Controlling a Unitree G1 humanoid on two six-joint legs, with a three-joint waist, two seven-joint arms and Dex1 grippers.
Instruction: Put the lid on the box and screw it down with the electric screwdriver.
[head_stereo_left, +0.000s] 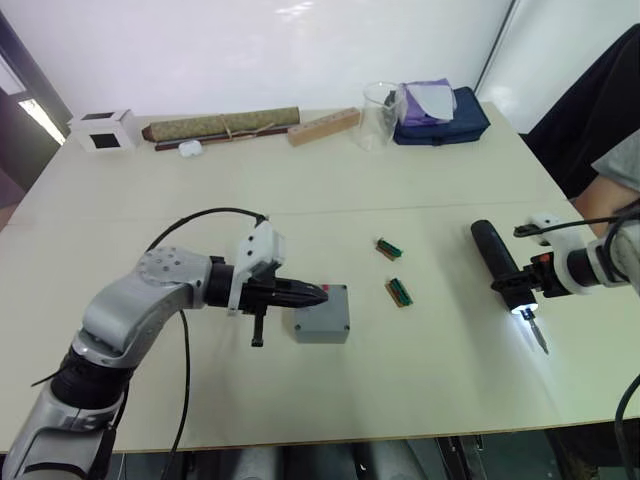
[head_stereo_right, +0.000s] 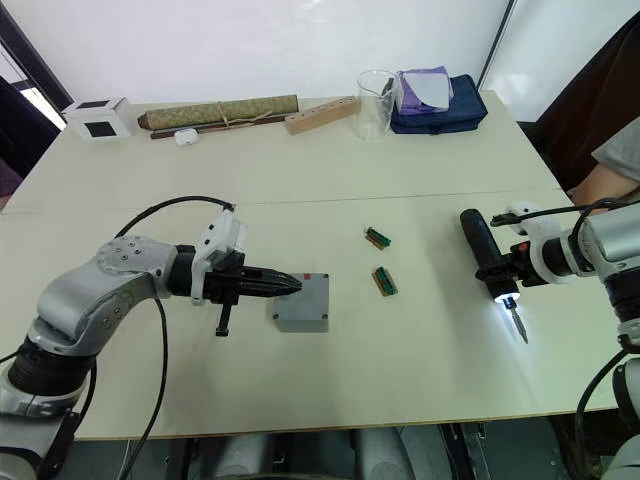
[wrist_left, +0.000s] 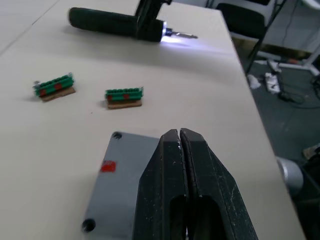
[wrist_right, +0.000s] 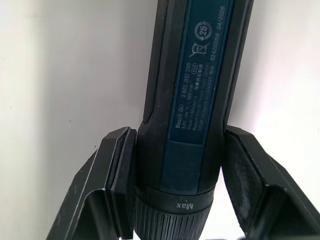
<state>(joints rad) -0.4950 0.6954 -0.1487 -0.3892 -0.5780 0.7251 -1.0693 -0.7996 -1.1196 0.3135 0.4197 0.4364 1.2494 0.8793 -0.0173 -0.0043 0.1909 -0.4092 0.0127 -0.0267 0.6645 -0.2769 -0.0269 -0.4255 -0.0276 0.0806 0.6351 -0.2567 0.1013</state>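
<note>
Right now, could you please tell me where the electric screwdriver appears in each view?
Left eye: electric screwdriver far right, in the right gripper.
Right eye: right side, tip lit.
Left wrist: top, lying across the table.
Right wrist: centre, between the fingers.
Shared landmark: the grey lid by the left gripper.

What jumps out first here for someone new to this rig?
The lit screwdriver, gripped by the right gripper near the table's right edge, its tip light glaring on the surface. Next, the left gripper, fingers pressed together, resting over the lid that sits on the box mid-table. Two small green parts lie between them.
</note>
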